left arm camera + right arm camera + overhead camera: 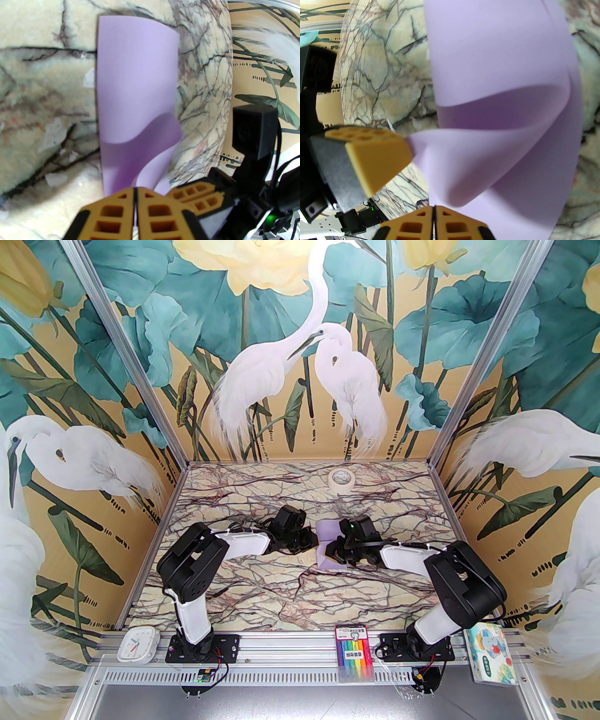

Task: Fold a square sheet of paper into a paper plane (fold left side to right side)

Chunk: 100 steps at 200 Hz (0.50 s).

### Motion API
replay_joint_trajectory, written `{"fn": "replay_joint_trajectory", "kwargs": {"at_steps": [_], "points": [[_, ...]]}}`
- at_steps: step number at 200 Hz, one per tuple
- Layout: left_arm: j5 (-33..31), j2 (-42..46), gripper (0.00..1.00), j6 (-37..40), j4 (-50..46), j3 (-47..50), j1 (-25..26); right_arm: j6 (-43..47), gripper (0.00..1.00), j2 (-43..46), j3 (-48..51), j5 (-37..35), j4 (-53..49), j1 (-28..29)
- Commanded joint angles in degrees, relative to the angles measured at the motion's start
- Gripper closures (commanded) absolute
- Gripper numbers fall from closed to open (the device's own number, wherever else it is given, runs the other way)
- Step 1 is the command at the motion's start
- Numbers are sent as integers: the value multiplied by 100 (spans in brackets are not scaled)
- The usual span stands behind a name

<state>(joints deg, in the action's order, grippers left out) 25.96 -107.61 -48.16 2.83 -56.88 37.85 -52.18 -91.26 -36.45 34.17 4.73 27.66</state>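
Evidently limp and light, the square sheet of paper [136,82] curls between left gripper [135,201] and right gripper [434,213], both jaws clenched at its left side.

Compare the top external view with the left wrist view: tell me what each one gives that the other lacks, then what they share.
Top external adds the wider setting: the tape roll near the far edge, the clock, marker pack and tissue pack along the near rail, and both arms whole. Left wrist adds the close-up: the left gripper shut on the square sheet of paper, one side of it curled up off the marble table. Shared: the lavender sheet lying mid-table on the marble.
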Motion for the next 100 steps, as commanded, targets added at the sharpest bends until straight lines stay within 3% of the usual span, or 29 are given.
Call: {"fn": "replay_joint_trajectory", "kwargs": {"at_steps": [1, 100], "points": [[182, -155, 91, 219, -190, -147, -45, -66, 91, 24, 79, 64, 242, 79], [208, -208, 91, 290, -204, -177, -61, -132, 91, -361, 3, 57, 341, 323]]}}
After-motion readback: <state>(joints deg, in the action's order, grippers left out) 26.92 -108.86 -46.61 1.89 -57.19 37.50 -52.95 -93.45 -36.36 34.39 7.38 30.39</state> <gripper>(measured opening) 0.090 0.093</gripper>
